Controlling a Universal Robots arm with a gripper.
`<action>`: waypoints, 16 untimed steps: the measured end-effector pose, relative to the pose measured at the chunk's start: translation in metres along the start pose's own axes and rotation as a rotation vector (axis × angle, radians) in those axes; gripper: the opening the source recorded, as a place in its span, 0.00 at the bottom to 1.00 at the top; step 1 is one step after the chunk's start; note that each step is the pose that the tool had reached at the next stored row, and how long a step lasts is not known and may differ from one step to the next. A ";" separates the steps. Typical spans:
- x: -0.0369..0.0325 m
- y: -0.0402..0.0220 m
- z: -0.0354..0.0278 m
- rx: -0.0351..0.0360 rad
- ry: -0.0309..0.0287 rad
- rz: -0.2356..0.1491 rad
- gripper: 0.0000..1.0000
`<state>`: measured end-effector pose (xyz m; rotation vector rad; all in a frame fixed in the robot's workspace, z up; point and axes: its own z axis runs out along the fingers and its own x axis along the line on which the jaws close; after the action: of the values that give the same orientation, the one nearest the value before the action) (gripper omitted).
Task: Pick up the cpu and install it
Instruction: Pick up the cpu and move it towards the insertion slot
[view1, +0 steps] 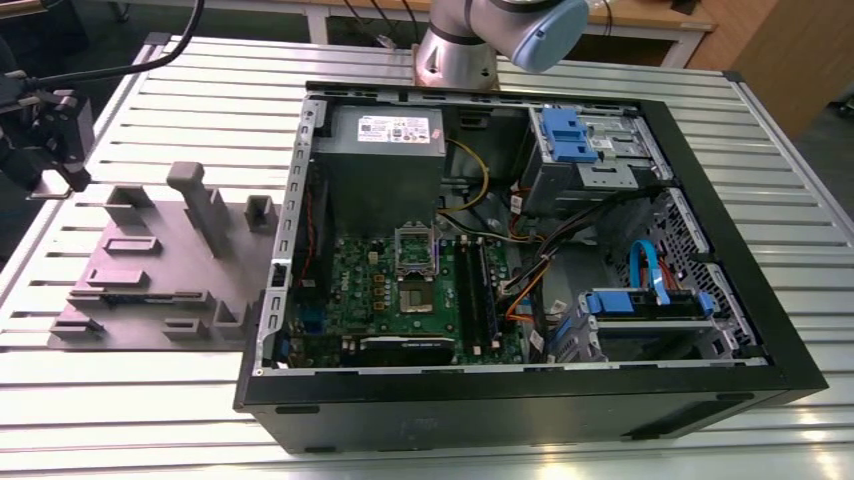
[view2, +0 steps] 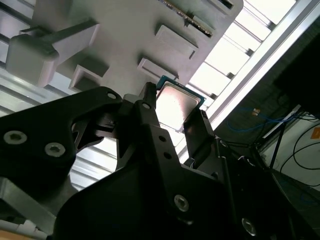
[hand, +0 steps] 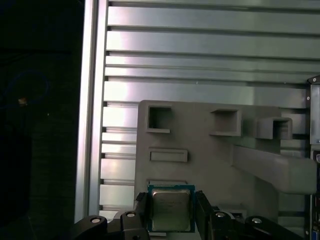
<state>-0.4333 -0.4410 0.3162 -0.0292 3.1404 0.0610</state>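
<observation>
Item: cpu (hand: 171, 209); flat, square, no long axis; sits squarely between the fingers (hand: 202, 212) of the gripper (hand: 172, 220), which appear clamped on its two opposite edges; grey fixture (hand: 210, 165) lies beyond it.

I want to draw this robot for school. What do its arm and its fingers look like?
The arm is a round silvery tube with a pale blue-grey cap on its joint. The gripper is matte black and chunky, with two flat black fingers and small shiny round screws. A thin black cable leads toward it.
</observation>
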 end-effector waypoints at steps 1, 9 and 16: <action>0.0000 0.0000 -0.0011 -0.0001 -0.0001 0.000 0.47; 0.0000 0.0006 -0.0168 0.0000 0.0000 0.000 0.47; -0.0001 0.0008 -0.0203 -0.0002 -0.0002 0.000 0.47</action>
<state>-0.4333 -0.4410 0.3365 -0.0294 3.1402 0.0612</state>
